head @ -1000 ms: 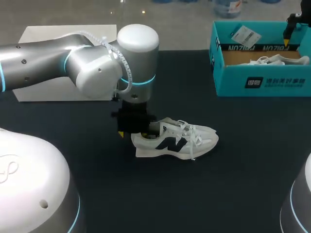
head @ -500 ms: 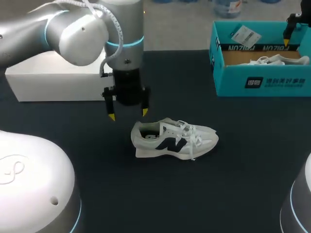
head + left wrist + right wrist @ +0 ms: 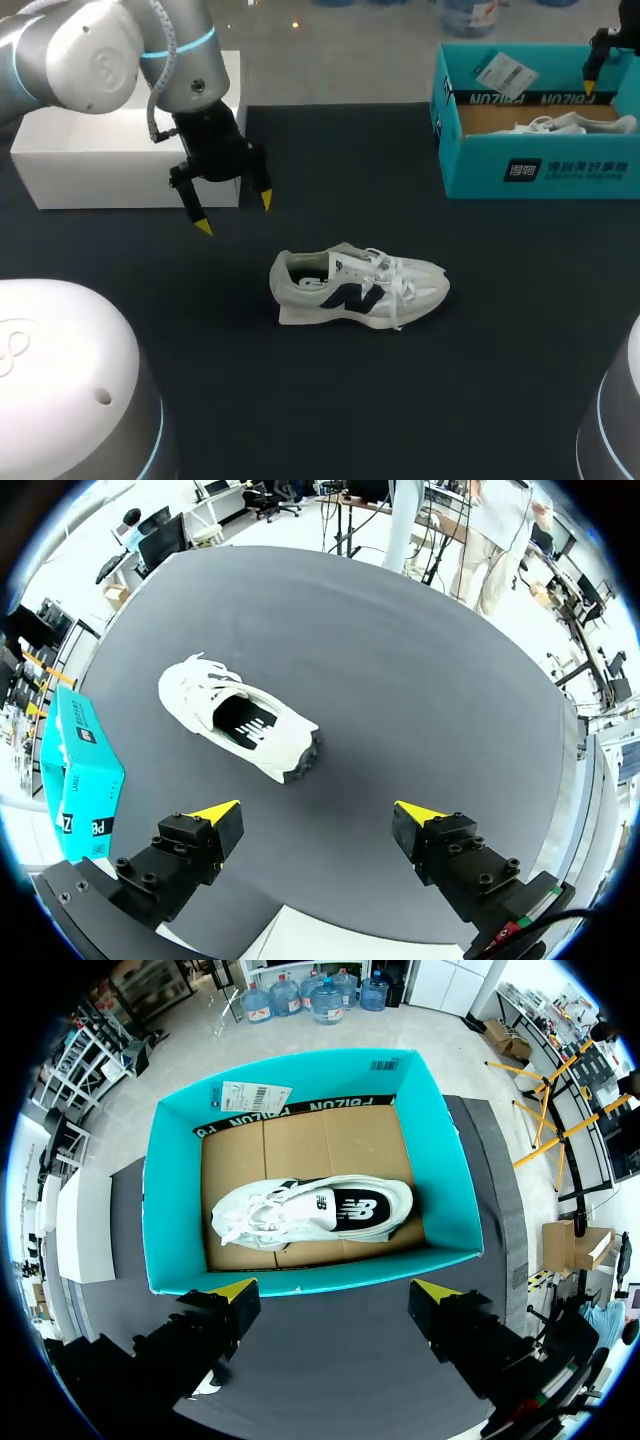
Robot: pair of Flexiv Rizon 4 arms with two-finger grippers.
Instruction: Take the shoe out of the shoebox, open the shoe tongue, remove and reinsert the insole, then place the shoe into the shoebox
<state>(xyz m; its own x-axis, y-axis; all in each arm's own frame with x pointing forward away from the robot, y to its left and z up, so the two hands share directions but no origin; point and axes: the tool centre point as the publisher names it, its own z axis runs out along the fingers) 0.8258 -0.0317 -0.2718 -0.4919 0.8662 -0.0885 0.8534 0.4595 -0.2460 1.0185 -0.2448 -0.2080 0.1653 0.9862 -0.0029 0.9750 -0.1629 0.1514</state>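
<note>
a teal shoebox (image 3: 540,170) stands open at the far right of the black table (image 3: 420,400); the right wrist view looks straight down into it (image 3: 175,1210) and shows a brown cardboard floor with one white shoe standing on its sole (image 3: 310,1212), opening up, and a white paper tag (image 3: 248,1096) leaning against the far wall. a white box (image 3: 100,150) sits at the far left of the table; whether anything is inside it cannot be made out. the second white shoe (image 3: 358,288), the one outside the shoebox, stands upright on its sole near the middle of the table, toe to the right and heel to the left, touching neither gripper. the left arm enters from the far left and its left gripper (image 3: 234,215) hangs above the table, to the far left of this shoe and just in front of the white box, yellow tips pointing down and spread wide with nothing between them; its own wrist view (image 3: 318,810) shows the shoe (image 3: 240,730) well ahead of the parted fingers. the right gripper (image 3: 335,1288) hovers over the shoebox, fingers likewise spread apart and empty. in the head view the right gripper (image 3: 600,55) is cut off at the far right edge, showing only one yellow tip, and the boxed shoe (image 3: 560,124) is mostly hidden behind the shoebox's near wall. the insole of the shoe on the table cannot be told apart from its dark opening.
</note>
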